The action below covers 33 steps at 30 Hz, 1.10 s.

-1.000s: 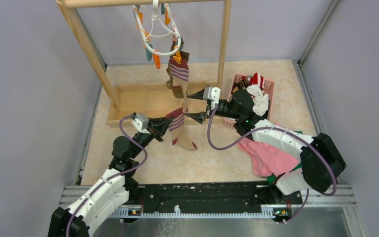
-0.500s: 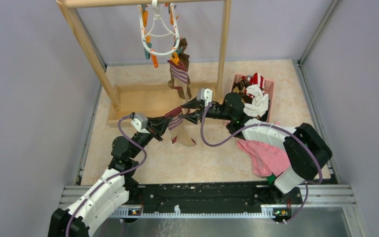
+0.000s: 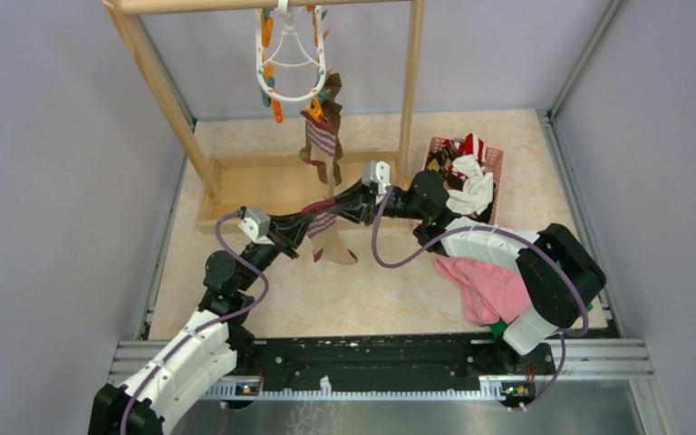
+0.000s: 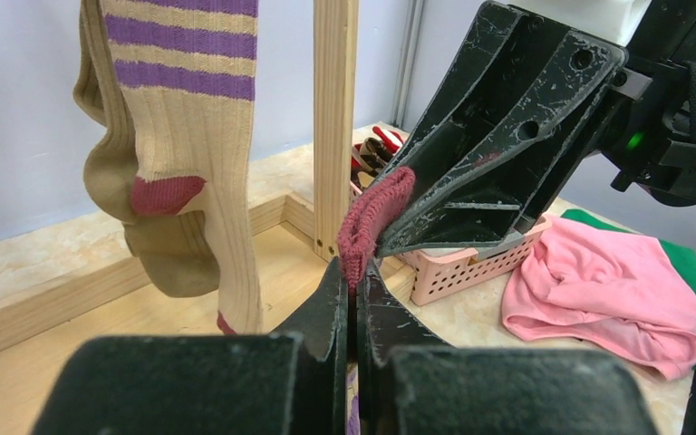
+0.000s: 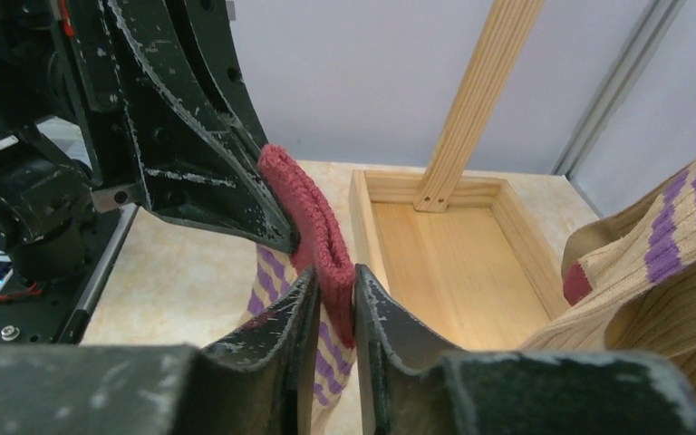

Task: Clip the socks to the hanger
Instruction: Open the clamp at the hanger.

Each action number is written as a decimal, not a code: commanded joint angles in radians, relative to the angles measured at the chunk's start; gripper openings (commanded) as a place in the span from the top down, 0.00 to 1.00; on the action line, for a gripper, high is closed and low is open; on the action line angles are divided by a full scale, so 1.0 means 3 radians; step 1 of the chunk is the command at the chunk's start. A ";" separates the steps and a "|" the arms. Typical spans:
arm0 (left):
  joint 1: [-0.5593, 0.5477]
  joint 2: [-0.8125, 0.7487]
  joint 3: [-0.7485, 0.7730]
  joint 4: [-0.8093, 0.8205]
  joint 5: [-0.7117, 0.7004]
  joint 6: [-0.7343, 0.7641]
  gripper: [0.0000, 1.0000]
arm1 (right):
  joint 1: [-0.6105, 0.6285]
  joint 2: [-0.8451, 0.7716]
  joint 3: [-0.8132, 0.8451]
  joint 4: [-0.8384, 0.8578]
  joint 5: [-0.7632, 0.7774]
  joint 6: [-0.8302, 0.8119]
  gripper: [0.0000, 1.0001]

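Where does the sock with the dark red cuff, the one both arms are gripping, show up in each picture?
Top external: held sock, centre of the picture.
Left wrist: its red cuff, centre.
Right wrist: the red cuff, centre.
Shared landmark: the hanging striped sock, seen in all three.

Crowded at mid-table: left gripper (image 3: pixel 311 218) and right gripper (image 3: pixel 332 210) tip to tip, both clamped on the held sock (image 3: pixel 331 243), nothing passable between. Just behind, blocked by the hanging sock (image 3: pixel 323 140) under the hanger (image 3: pixel 287 54), with the rack post (image 3: pixel 410 82) right of it. Right side taken by basket (image 3: pixel 498 172) and pink cloth (image 3: pixel 489 288) — bare tabletop (image 3: pixel 362 304) in front.
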 commanded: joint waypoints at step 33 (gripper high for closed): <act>0.0409 0.0129 0.0819 0.0001 -0.0405 0.0041 0.23 | 0.0012 0.0691 0.1350 0.0188 0.1033 -0.0196 1.00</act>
